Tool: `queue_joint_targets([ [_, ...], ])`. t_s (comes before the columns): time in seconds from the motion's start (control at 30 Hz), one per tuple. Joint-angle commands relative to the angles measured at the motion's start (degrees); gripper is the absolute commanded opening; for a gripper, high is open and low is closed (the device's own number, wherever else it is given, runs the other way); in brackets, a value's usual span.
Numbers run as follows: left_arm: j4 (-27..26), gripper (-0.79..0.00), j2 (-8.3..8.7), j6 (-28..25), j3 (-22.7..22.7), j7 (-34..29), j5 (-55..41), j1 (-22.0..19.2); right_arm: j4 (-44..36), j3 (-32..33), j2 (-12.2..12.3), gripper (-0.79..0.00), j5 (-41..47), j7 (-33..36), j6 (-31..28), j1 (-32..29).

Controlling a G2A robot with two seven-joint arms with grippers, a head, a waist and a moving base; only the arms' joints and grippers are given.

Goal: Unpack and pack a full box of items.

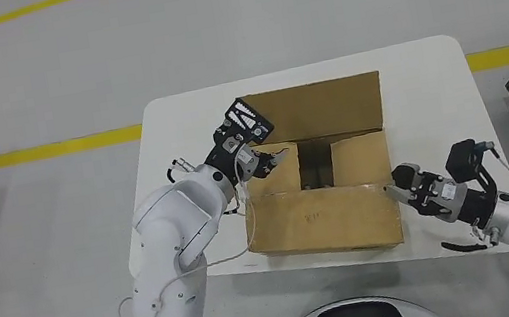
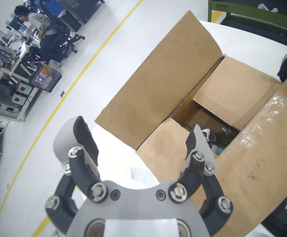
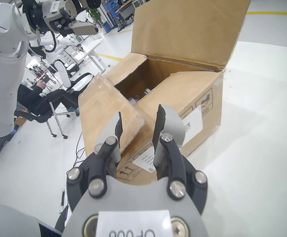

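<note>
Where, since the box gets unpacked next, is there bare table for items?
Widest bare table lies right of the box, toward the far right corner; a smaller patch at the far left corner. Crowded: left gripper over the box's left side, right gripper at its near right corner.

From above our arms we look straight down on the white table (image 1: 421,65) and the cardboard box (image 1: 321,220). Our left wrist camera hangs close over the box's open top; our right wrist camera faces one corner from low, nearby. All three views share the box.
</note>
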Motion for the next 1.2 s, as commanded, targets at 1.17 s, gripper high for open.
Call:
queue_joint_targets([
  [1.17,0.00,0.000,0.00,0.00,0.00,0.00,0.00,0.00,-4.12,-0.80,2.57,-0.785,5.41,3.89,-0.03,1.20],
])
